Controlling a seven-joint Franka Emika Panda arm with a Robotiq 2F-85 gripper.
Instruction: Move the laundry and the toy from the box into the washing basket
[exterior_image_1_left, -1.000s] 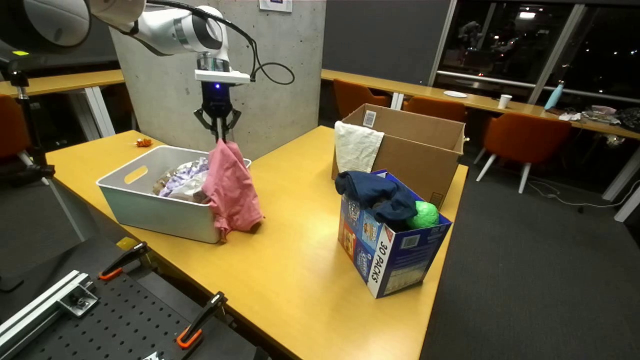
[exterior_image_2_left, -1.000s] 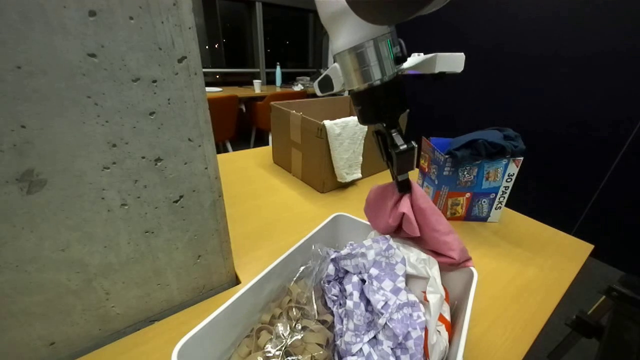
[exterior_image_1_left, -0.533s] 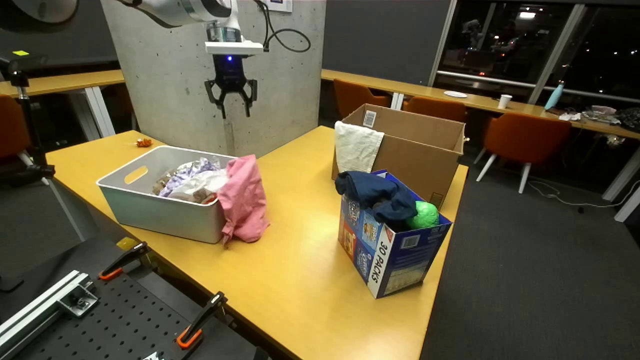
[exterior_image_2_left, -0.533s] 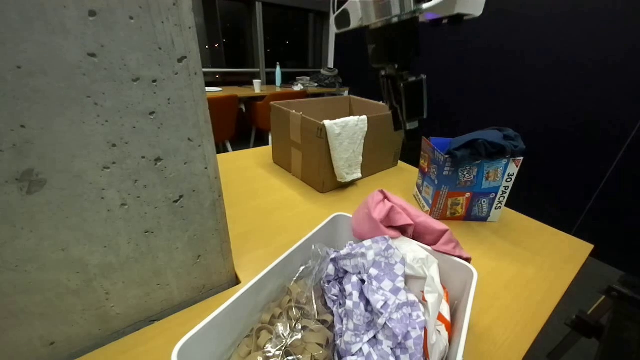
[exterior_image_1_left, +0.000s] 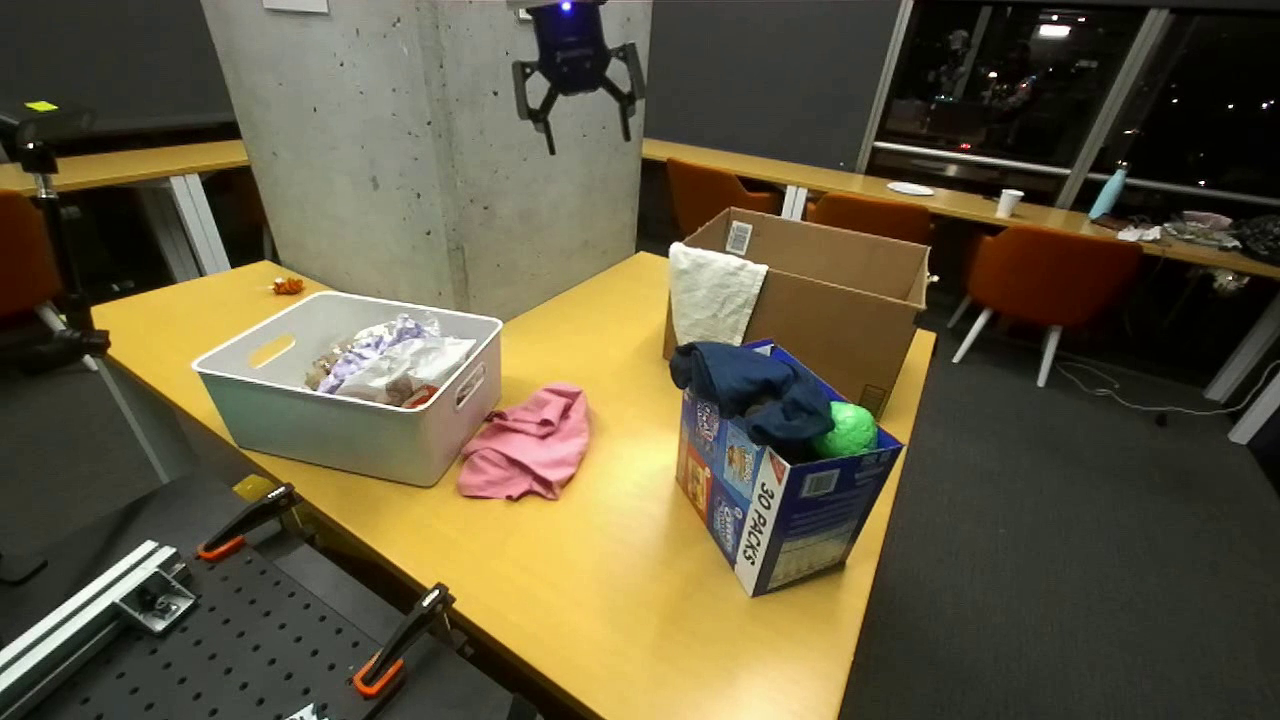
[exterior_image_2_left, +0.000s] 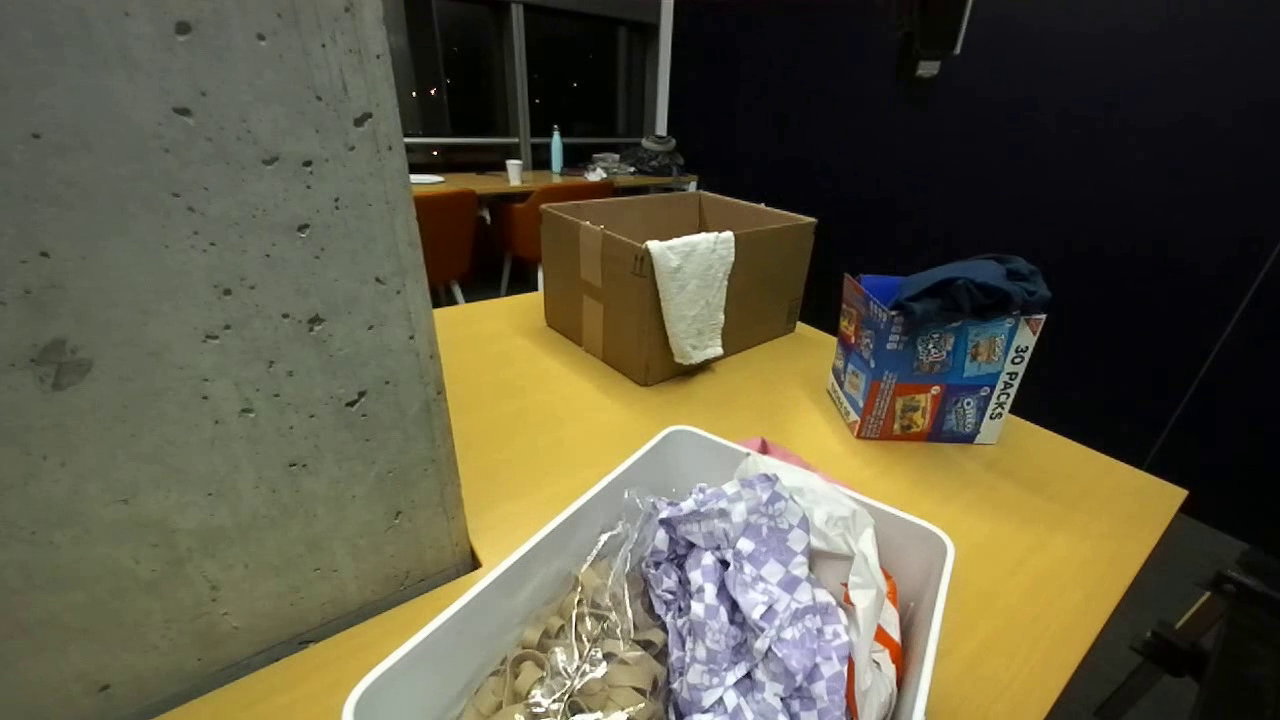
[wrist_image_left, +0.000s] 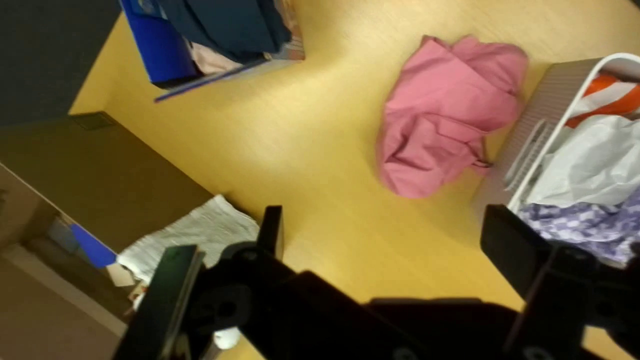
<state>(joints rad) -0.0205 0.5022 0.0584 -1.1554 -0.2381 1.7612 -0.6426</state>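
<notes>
Pink cloth lost to the wrong side. A second ago I had its top pinched at the end of the basket, the bulk hanging outside; half a second ago I had let go and it sagged over the rim; now it lies crumpled on the table, at the foot of that end wall. In the wrist view it sits close by the wall; whether the two touch I can't tell. My gripper has lifted away and hangs high, fingers spread wide, nothing between them. So, as I judge it, this piece doesn't count yet: out of my grip but not in. Inside the basket: purple checked cloth and a white plastic bag, both looking undisturbed. Still to go, by my reading: the navy cloth bunched over the edge of the snack box, and the green ball beside it, likely the toy. A white cloth hangs over the side of the cardboard box; unsure whether it counts. Next should be the pink one again: down over its middle, take a central fold, raise it clear of the rim and carry it well inside before letting go. A grip that leaves the weight hanging outside would risk the same slide.
</notes>
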